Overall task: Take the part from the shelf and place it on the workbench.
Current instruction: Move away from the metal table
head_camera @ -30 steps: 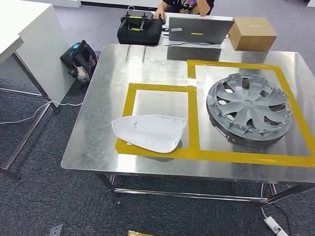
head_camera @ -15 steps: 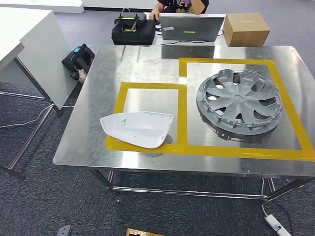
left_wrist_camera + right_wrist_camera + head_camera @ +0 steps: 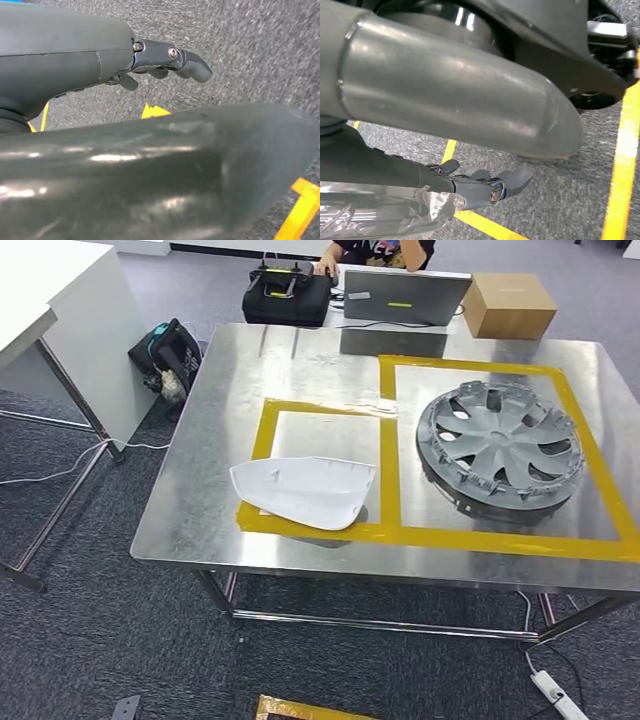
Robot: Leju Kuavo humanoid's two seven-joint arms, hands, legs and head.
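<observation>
White mirror cover (image 3: 306, 492) lies on the steel workbench (image 3: 204, 460).
It rests across the near edge of the smaller yellow tape square (image 3: 321, 410), apart from the grey hubcap (image 3: 500, 448) in the larger square beside it. Left hand (image 3: 166, 60) and right hand (image 3: 486, 187) both hang over grey carpet, fingers apart and holding nothing. A laptop (image 3: 406, 297), cardboard box (image 3: 509, 305) and black case (image 3: 287, 298) sit beyond the bench.

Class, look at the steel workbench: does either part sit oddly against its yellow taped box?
Yes. The white cover lies across the near-left corner of its taped square, overhanging the tape. The hubcap sits inside its box.
</observation>
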